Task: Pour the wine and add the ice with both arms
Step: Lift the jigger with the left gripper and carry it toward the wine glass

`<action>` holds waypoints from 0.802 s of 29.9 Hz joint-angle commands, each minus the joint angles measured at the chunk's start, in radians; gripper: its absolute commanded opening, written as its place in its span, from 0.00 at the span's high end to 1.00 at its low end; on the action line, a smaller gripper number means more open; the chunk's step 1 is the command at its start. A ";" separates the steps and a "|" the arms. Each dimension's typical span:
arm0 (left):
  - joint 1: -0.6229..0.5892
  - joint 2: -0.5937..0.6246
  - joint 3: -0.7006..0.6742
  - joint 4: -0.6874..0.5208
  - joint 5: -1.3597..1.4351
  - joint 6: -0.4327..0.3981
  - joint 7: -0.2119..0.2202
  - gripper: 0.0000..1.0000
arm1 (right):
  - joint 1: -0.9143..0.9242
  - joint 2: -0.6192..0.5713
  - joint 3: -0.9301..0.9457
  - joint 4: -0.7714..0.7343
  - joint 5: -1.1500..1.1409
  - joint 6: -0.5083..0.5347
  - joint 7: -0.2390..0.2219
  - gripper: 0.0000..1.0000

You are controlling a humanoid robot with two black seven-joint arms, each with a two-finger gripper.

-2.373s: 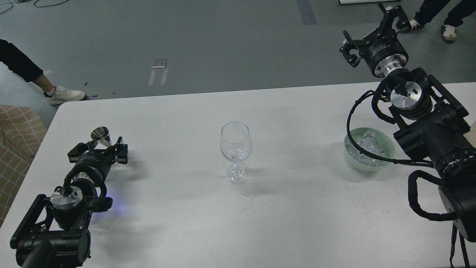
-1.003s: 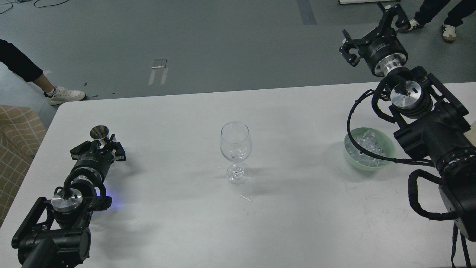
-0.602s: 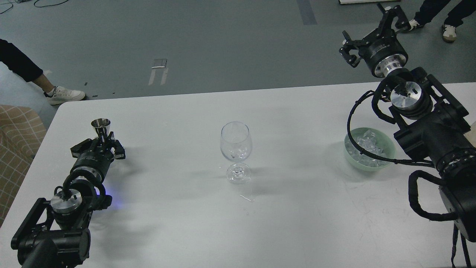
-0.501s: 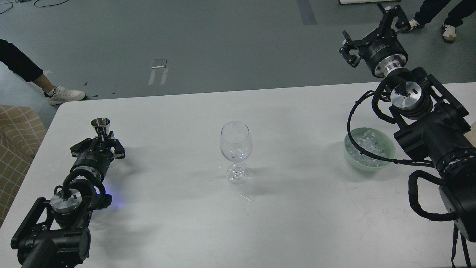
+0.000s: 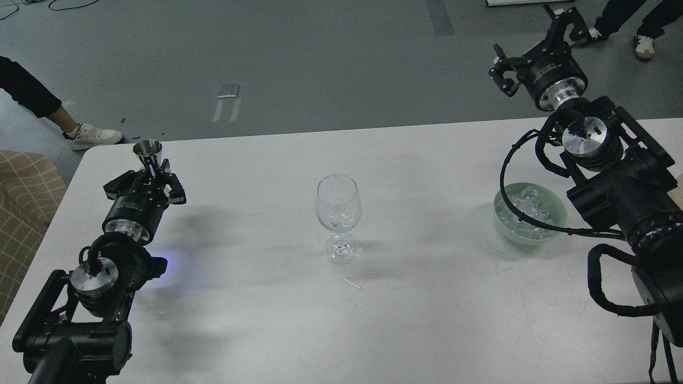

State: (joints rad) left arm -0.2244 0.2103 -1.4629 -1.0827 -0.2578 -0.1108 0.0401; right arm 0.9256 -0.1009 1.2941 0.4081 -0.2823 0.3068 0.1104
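Observation:
A clear stemmed wine glass [image 5: 339, 213] stands upright at the table's middle, with a few ice cubes in its bowl. My left gripper [image 5: 152, 178] is shut on a small steel measuring cup [image 5: 148, 151], held upright above the table's left part. A pale green bowl [image 5: 555, 200] at the right holds several clear ice cubes [image 5: 525, 210]. My right gripper [image 5: 533, 32] is open and empty, raised beyond the table's far edge, behind the bowl.
The white table [image 5: 427, 309] has a small wet patch [image 5: 355, 284] in front of the glass. People's feet [image 5: 93, 136] stand on the grey floor at the far left and far right. A checked chair [image 5: 21, 202] is beside the table's left edge.
My left gripper has closed on the steel cup and lifted it up and away from me, off the table. The right arm has barely moved.

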 commanded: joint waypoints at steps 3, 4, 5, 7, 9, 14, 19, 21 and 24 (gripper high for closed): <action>0.039 0.018 0.059 -0.132 -0.002 0.002 0.004 0.93 | -0.001 -0.011 -0.001 0.000 0.000 0.000 -0.003 0.00; 0.040 0.018 0.064 -0.137 -0.001 0.000 0.007 0.95 | -0.001 -0.011 -0.001 0.000 0.000 0.000 -0.003 0.00; 0.042 0.018 0.064 -0.141 -0.001 -0.001 0.013 0.96 | -0.001 -0.011 -0.001 0.000 0.000 0.000 -0.003 0.00; 0.042 0.015 0.062 -0.143 0.000 -0.004 0.038 1.00 | -0.002 -0.011 -0.001 0.000 0.000 0.000 -0.003 0.00; 0.039 0.012 0.062 -0.143 0.002 -0.006 0.041 1.00 | -0.002 -0.011 -0.001 0.000 0.000 0.002 -0.003 0.00; 0.031 0.012 0.064 -0.155 0.003 -0.007 0.053 1.00 | -0.002 -0.010 -0.001 0.000 0.000 0.000 -0.001 0.00; 0.031 0.015 0.064 -0.204 0.005 -0.020 0.078 1.00 | -0.004 -0.010 -0.002 0.000 0.000 0.000 -0.003 0.00; 0.028 0.015 0.064 -0.232 0.005 -0.018 0.083 1.00 | -0.004 -0.011 -0.002 0.000 0.000 0.000 -0.003 0.00; 0.027 0.014 0.067 -0.252 0.008 -0.018 0.093 1.00 | -0.004 -0.011 -0.002 0.000 0.000 0.000 -0.003 0.00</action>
State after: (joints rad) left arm -0.1968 0.2253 -1.3988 -1.3137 -0.2531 -0.1295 0.1234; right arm 0.9220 -0.1106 1.2916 0.4081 -0.2823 0.3068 0.1074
